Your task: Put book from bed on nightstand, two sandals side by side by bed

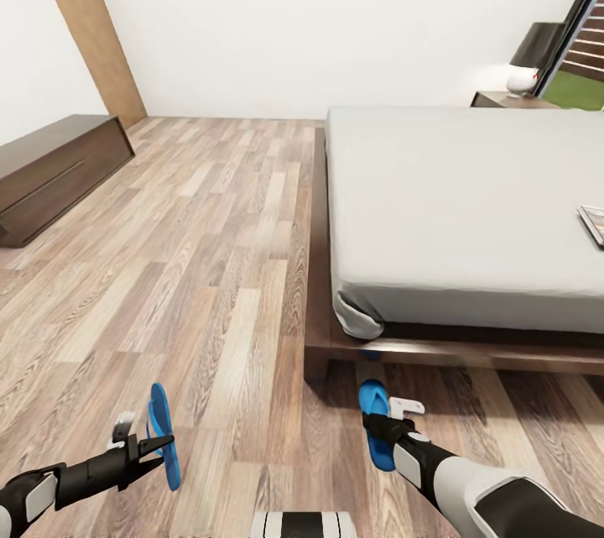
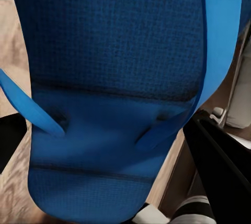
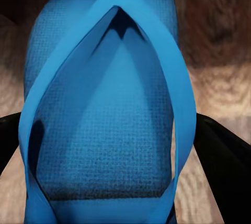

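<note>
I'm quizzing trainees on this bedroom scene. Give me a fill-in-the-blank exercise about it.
1. Each gripper, left and right, holds a blue ____.
2. The book lies on the ____.
3. The floor is made of ____ planks.
4. The long bench stands against the ____.

Missing words: sandal; bed; wood; wall
</note>
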{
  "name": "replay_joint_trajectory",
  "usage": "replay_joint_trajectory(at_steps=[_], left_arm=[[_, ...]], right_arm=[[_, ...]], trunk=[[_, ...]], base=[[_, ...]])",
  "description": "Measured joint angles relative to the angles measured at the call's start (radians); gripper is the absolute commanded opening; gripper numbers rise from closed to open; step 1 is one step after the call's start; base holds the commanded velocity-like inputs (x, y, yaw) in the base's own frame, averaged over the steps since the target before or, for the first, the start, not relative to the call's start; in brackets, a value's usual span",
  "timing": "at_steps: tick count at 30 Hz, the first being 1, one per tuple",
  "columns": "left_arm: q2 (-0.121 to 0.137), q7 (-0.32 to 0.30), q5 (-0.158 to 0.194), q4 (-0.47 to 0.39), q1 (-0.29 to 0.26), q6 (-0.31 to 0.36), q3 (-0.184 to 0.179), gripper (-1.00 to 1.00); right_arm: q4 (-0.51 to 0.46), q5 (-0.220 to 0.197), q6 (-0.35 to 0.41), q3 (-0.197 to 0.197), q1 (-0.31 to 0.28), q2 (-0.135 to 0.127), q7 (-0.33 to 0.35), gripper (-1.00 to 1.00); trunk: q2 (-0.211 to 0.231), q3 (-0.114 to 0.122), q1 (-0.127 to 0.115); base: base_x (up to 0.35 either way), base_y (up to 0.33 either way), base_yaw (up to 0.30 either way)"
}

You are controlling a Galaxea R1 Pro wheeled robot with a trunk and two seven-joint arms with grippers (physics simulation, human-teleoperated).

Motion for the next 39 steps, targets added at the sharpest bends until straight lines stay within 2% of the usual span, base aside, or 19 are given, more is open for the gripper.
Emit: replay_joint_trajectory(at_steps=[13,31,39], left_arm=[[0.004,-0.001,0.000,0.000,0.000,-0.001,0.000,-1.00],[0.010,-0.003,0.000,0.000,0.000,0.000,0.000,-1.00],[0.008,-0.002,0.000,0.000,0.000,-0.001,0.000,-1.00]], right_arm=[[0.000,-0.006,-0.044,-0.001,0.011,0.002,0.000,-1.00],[-0.009,-0.004,-0.057,0.006,0.011,0.004,0.006,-1.00],[-0.010,-0.011,-0.108,-0.002,0.011,0.004,0.005,-1.00]], trunk=[[-0.003,-0.050,0.006],[-0.007,-0.120,0.014],[-0.007,-0.120,0.014]], base=[[0.000,0.000,0.000],[0.000,0.000,0.000],[0.000,0.000,0.000]])
